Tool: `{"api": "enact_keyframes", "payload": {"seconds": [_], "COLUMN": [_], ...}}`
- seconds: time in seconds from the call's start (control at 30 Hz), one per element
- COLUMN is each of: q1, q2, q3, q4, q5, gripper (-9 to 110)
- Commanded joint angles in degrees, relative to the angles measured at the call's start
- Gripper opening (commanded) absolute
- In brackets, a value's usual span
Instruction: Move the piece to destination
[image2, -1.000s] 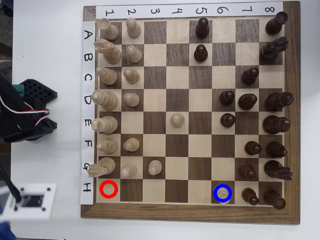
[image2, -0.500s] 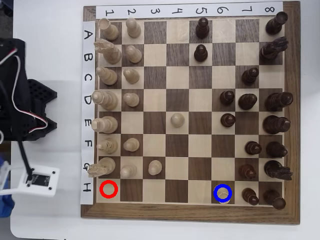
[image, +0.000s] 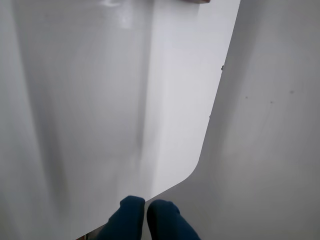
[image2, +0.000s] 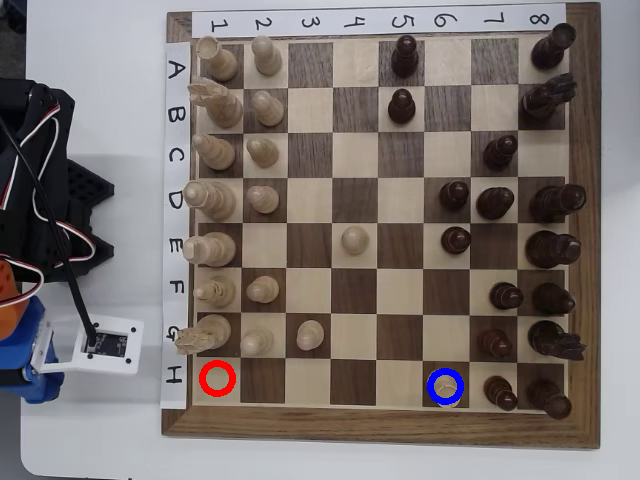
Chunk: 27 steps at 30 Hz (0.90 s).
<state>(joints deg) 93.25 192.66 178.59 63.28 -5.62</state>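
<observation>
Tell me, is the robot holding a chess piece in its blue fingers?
No, nothing is held. In the wrist view the blue fingers are close together over the bare white table, with no piece between them. The chessboard is away from the arm.

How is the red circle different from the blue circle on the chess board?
The red ring sits on a light square in column 1. The blue ring sits on a dark square in column 6. The red ring is empty inside, while a small pale piece seems to sit inside the blue ring. Both are in row H and look the same size.
</observation>
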Motion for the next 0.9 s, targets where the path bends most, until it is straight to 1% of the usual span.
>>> {"api": "enact_keyframes", "payload": {"seconds": [0.0, 0.87], "q1": [1.14, 1.32], "q2": [3.60, 3.60], "q3": [0.35, 0.44], "q4": [-0.44, -0.88], "q5": [1.32, 2.11], "gripper": [0, 0]}}
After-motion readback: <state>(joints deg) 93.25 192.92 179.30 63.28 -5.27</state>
